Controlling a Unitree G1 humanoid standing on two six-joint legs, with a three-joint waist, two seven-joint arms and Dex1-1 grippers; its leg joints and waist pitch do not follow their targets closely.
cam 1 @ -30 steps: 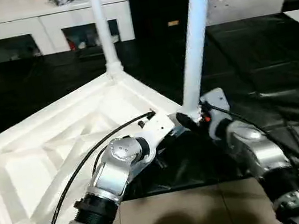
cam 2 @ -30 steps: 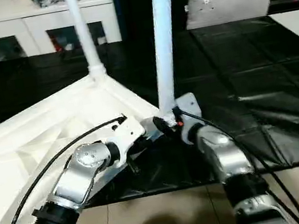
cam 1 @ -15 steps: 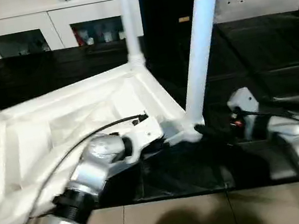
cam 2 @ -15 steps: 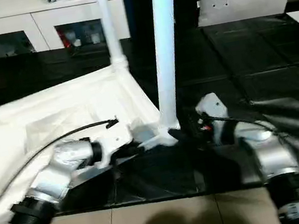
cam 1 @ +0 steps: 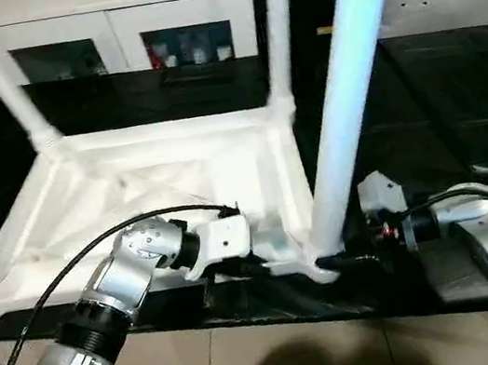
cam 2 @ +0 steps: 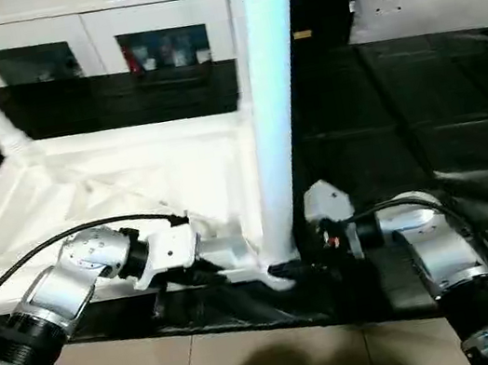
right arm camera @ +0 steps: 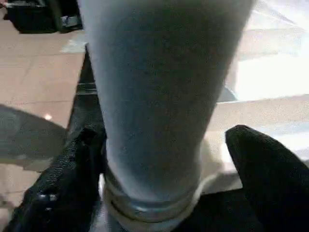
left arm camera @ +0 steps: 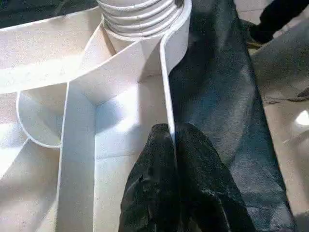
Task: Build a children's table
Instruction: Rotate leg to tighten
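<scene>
Since a moment ago my right pincer [right arm camera: 159, 193] has backed off to straddle, released, the upright near leg [cam 1: 344, 108] rising from its corner socket, while my left pincer [left arm camera: 171, 145] stays clenched on the upturned top's rim [left arm camera: 166, 87] beside it.

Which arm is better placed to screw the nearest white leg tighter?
Right. Its open tool straddles the base of the nearest white tapered tube leg, while the left tool is pinching the rim of the white ribbed plastic tabletop.

the table top [cam 1: 167, 172] has seemingly swung round, and a third leg [cam 1: 3, 78] has appeared.
</scene>
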